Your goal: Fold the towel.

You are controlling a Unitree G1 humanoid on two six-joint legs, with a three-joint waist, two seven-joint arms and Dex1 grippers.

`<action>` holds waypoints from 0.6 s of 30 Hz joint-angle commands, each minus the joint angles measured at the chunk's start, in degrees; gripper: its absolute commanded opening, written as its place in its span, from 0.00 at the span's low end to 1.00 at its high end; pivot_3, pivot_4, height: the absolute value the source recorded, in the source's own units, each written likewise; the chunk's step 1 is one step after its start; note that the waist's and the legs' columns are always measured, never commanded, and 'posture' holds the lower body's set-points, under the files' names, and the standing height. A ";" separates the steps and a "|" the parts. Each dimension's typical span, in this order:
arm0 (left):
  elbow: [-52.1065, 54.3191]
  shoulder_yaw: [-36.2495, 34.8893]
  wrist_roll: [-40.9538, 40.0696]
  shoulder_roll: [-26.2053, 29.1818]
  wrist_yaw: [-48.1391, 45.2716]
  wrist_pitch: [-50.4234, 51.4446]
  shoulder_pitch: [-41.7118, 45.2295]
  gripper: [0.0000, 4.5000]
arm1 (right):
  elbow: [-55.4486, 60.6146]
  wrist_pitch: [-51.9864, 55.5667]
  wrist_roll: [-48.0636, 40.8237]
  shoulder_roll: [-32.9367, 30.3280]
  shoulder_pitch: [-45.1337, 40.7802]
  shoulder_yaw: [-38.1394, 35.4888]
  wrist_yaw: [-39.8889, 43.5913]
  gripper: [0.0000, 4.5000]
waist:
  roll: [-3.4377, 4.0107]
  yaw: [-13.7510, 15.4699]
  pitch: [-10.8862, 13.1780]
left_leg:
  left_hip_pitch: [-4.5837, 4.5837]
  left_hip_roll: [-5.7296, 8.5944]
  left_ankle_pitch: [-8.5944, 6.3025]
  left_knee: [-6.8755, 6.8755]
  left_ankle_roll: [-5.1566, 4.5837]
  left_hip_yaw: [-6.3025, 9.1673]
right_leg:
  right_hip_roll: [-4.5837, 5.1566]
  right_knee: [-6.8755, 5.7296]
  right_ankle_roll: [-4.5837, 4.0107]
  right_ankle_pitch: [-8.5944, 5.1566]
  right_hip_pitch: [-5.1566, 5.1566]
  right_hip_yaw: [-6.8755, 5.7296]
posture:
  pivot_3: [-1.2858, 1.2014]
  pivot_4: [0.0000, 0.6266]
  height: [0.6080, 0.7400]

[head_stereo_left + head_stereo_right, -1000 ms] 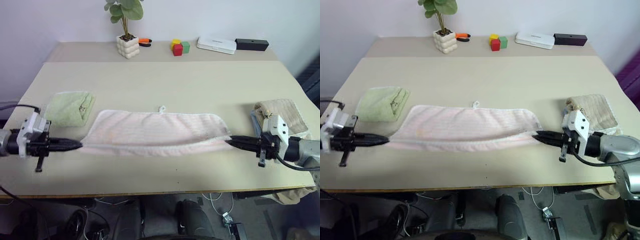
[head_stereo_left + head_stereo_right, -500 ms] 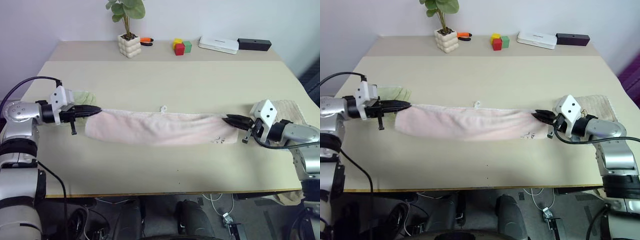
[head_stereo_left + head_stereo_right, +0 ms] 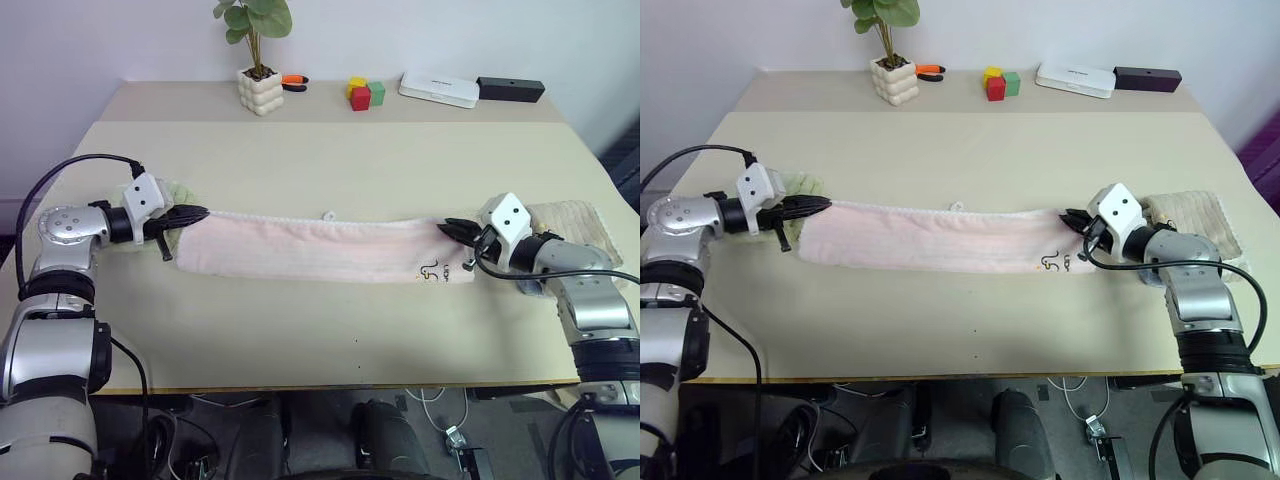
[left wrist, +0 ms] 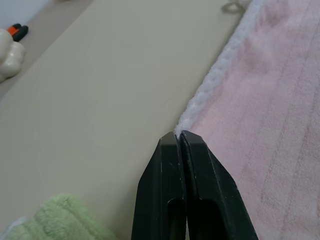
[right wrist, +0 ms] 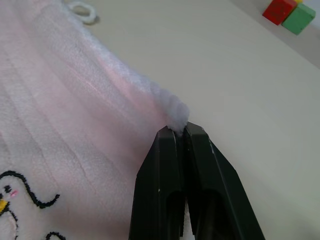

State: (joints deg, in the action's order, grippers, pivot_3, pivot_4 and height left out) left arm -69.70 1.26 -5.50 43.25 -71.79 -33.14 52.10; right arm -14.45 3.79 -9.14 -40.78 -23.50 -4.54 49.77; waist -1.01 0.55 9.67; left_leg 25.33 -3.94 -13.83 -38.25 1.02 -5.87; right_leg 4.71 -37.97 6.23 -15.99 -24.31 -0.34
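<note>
Now the towel (image 3: 320, 250) lies folded in a long pink strip across the table (image 3: 330, 160), stretched between the 2 grippers, left gripper (image 4: 178, 134) and right gripper (image 5: 177, 129) each pinching 1 far corner.

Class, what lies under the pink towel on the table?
Around the towel bare table shows, with a green cloth by its left end and a beige one by its right. The pink towel is folded over, so its own lower layer lies beneath; anything else underneath is covered and cannot be seen.
</note>
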 commanded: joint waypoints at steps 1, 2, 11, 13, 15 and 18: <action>-0.05 -2.02 0.11 0.33 0.90 0.37 -0.01 0.00 | -0.93 -0.69 0.58 0.00 -1.91 -0.46 -1.32 0.02 | 0.00 -0.06 0.00 | 0.00 0.00 0.00 0.00 0.00 0.00 | 0.00 0.00 0.00 0.00 0.00 0.00 | 0.52 0.24 0.96; -0.10 -2.46 -0.30 0.14 0.48 1.23 -0.02 0.00 | -1.25 -0.76 0.60 0.03 -2.01 -0.44 -1.40 0.02 | 0.00 -0.06 0.00 | 0.00 0.00 0.00 0.00 0.00 0.00 | 0.00 0.00 0.00 0.00 0.00 0.00 | 0.52 0.24 0.96; 0.64 -5.38 -1.62 -1.35 -2.50 8.79 -0.27 0.31 | -2.64 2.51 -1.04 1.14 -2.68 -0.11 -0.60 0.14 | 0.00 -0.09 0.00 | 0.00 0.00 0.00 0.00 0.00 0.00 | 0.00 -0.02 0.00 0.00 0.00 0.00 | 0.52 0.24 0.96; 1.02 -5.25 -0.81 -1.33 -2.13 8.13 -0.57 0.53 | -3.16 1.75 0.08 1.04 -2.96 0.40 -1.32 0.32 | 0.00 -0.09 0.00 | 0.00 0.00 0.00 0.00 0.00 0.00 | 0.00 -0.02 0.00 0.00 0.00 0.00 | 0.52 0.24 0.96; 1.76 -5.54 -0.99 -1.35 -2.65 7.46 -0.54 0.78 | -3.42 1.28 1.13 0.92 -3.39 0.56 -2.58 0.56 | 0.00 -0.10 0.00 | 0.00 0.00 0.00 0.00 0.00 0.00 | 0.00 -0.02 0.00 0.00 0.00 0.00 | 0.52 0.24 0.96; 2.41 -6.08 -1.36 -1.44 -2.09 7.35 0.34 1.00 | -4.76 -0.95 3.82 0.62 -4.53 0.62 -5.70 0.89 | 0.00 -0.14 0.00 | 0.00 0.00 0.00 0.00 0.00 0.00 | 0.00 -0.02 0.00 0.00 0.00 0.00 | 0.52 0.24 0.96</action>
State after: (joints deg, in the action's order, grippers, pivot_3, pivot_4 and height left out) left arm -69.05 -3.19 -6.24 41.18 -74.68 -24.85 51.38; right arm -19.01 4.91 -6.77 -39.44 -26.23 -3.11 46.16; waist -1.01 0.41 9.67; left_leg 25.32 -3.94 -13.82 -38.25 1.03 -5.87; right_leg 4.70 -37.99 6.23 -15.99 -24.31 -0.33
